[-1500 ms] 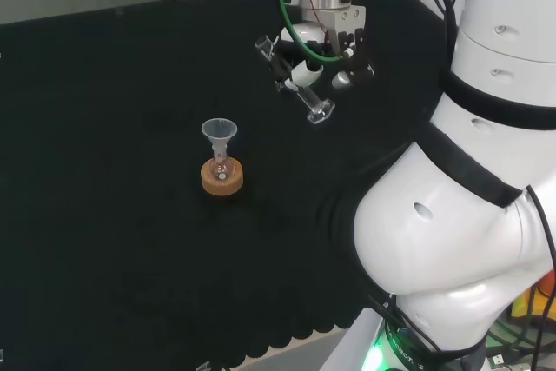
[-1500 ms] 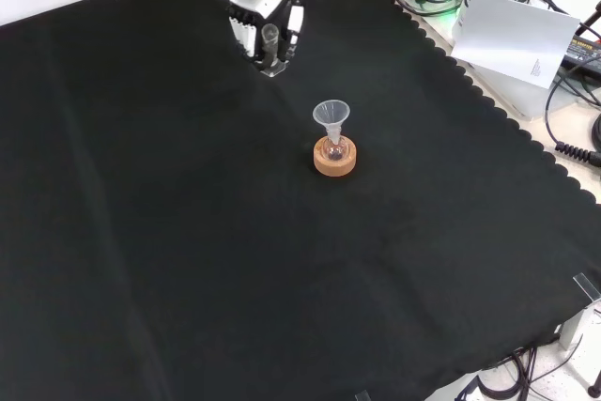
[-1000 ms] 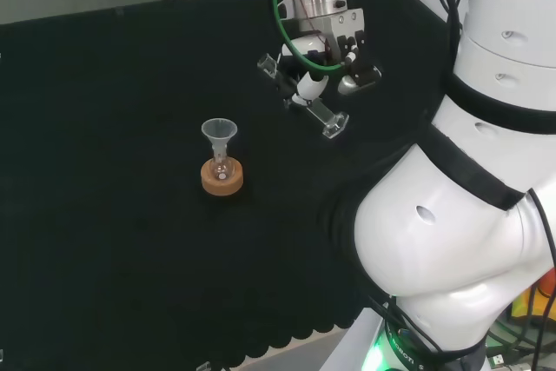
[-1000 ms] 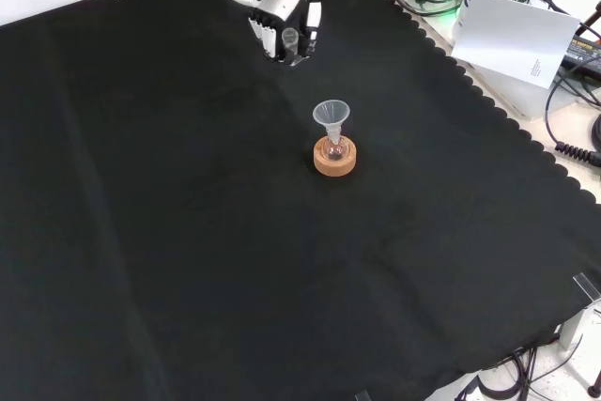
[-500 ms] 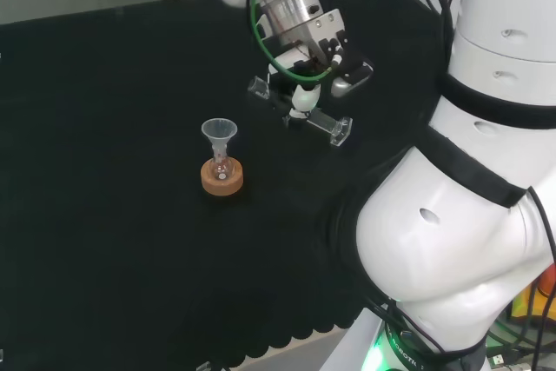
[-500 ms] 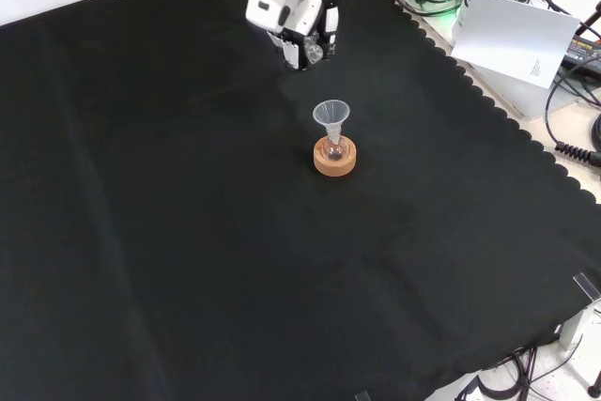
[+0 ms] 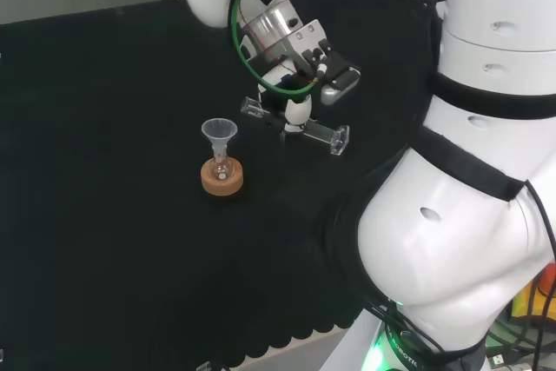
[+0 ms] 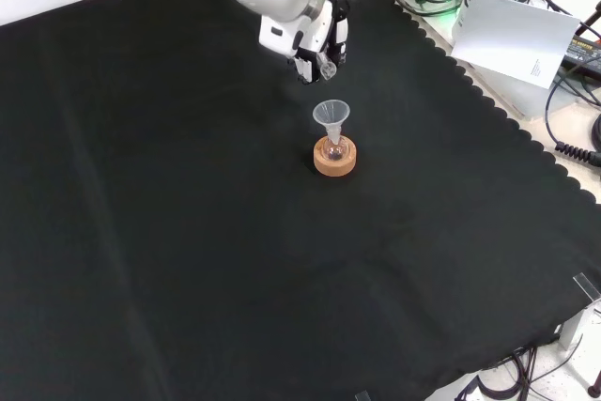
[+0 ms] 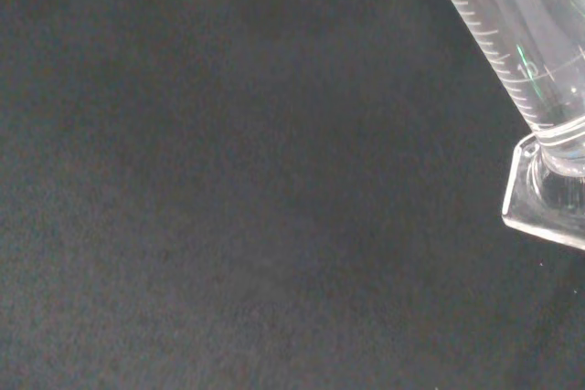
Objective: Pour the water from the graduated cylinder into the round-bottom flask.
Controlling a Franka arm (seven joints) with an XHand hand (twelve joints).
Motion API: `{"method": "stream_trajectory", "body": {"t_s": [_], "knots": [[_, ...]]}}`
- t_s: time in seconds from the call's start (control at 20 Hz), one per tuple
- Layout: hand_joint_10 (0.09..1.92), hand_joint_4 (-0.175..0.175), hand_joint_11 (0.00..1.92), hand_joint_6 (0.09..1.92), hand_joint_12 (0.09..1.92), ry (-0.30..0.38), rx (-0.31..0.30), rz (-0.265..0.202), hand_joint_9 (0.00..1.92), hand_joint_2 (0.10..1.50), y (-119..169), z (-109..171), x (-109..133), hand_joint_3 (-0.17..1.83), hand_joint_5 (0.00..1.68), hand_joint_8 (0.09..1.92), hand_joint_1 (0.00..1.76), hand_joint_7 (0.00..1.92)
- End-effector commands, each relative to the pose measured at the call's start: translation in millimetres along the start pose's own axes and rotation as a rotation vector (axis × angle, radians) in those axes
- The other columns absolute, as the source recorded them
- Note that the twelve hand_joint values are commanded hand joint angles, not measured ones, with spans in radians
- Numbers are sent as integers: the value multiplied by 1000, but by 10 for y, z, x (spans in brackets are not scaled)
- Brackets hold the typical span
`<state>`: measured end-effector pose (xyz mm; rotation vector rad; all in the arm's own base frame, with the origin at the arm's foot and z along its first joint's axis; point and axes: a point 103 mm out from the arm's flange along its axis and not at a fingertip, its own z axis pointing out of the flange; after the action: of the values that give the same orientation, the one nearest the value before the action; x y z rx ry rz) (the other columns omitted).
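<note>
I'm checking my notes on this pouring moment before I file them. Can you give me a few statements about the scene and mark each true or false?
1. The hand is curled round the graduated cylinder. True.
2. The cylinder stands upright on the cloth. False: it is held in the air, tipped close to level, its base to the right in the head view.
3. A funnel sits in the neck of the round-bottom flask. True.
4. The flask rests on a red ribbed ring. False: it sits in a cork ring.
5. The cylinder's mouth is already over the funnel. False: in the head view it is to the funnel's right and slightly above.
</note>
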<state>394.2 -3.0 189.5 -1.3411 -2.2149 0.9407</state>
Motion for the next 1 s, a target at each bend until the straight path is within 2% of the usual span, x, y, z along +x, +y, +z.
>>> {"method": "stream_trajectory", "body": {"t_s": [0.05, 0.25, 0.35, 0.4, 0.45, 0.6, 1.0], "knots": [[87, -175, 1282, 1037, 757, -52, 74, 8, 1432, 1126, 58, -30, 76, -1, 944, 1035, 1253, 978], [87, -175, 1282, 1035, 757, -57, 108, 15, 1433, 1125, 88, -50, 92, -1, 946, 1033, 1253, 979], [87, -37, 1283, 1015, 756, -62, 120, 18, 1436, 1115, 94, -70, 97, -5, 966, 973, 1232, 1020], [87, 0, 1283, 1009, 755, -65, 126, 21, 1437, 1112, 96, -86, 100, -6, 972, 957, 1226, 1031], [87, 20, 1284, 1006, 755, -70, 133, 25, 1437, 1111, 98, -105, 104, -6, 975, 948, 1223, 1037], [87, 38, 1285, 992, 751, -80, 152, 32, 1438, 1106, 107, -151, 104, -6, 985, 930, 1222, 1047], [87, 40, 1286, 987, 748, -103, 213, 47, 1440, 1104, 152, -225, 147, -5, 989, 921, 1223, 1052]]}}
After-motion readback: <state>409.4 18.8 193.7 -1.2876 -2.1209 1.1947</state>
